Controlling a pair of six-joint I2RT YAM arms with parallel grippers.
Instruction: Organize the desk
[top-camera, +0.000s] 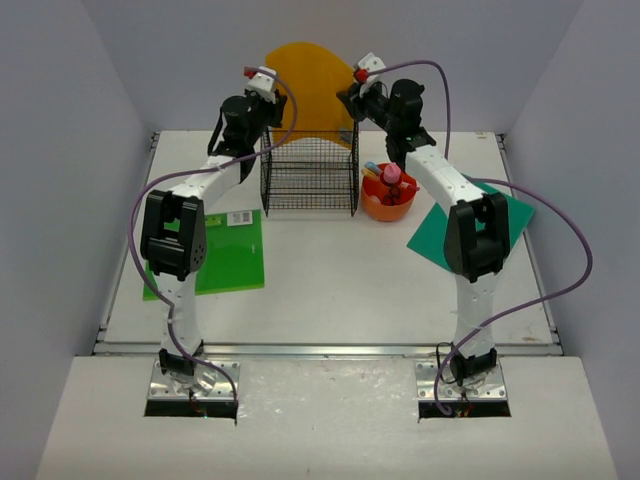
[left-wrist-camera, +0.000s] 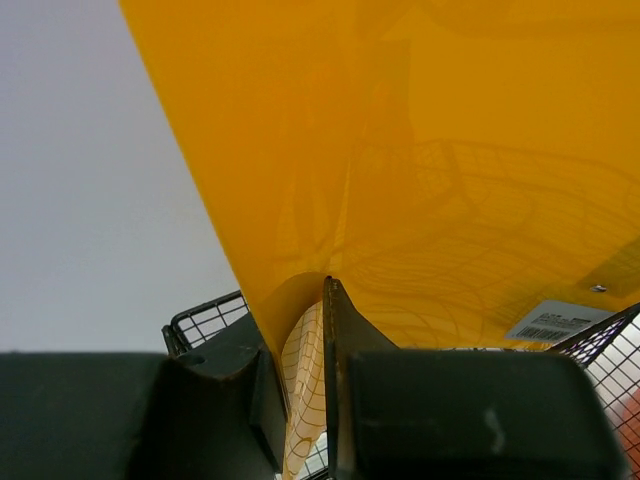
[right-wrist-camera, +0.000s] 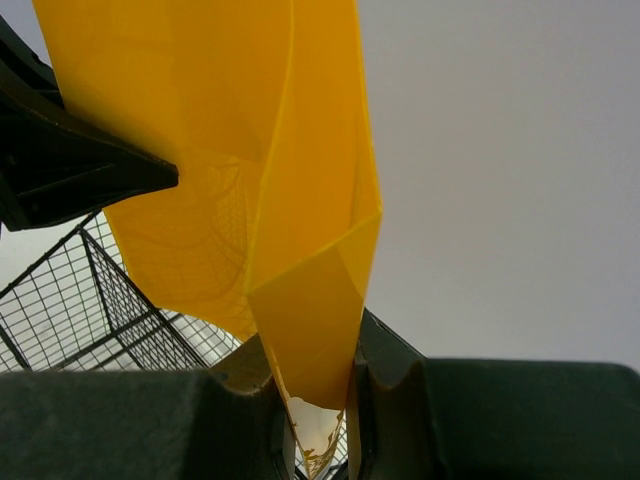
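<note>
Two grippers on one yellow folder (top-camera: 305, 90), held upright over the wire rack (top-camera: 310, 175) at the back of the desk (top-camera: 330, 290).

The desk looks rigid, heavy and fixed, so there is nothing to grab there. It sits well below both sets of fingers, no contact.

The folder looks like thin glossy plastic: light, floppy, slippery. It bows between the two holds. Best held by the side edges, well above the bottom.

Right gripper (right-wrist-camera: 315, 350): fingers pinching the folder's right side edge, sheet creased in the bite.

Left gripper (left-wrist-camera: 295, 330): fingers close together with the folder edge running between them. Can't tell if they clamp it or just bracket it.

If the left has no clamp, I'd expect the sheet to swing on the right pinch.
</note>
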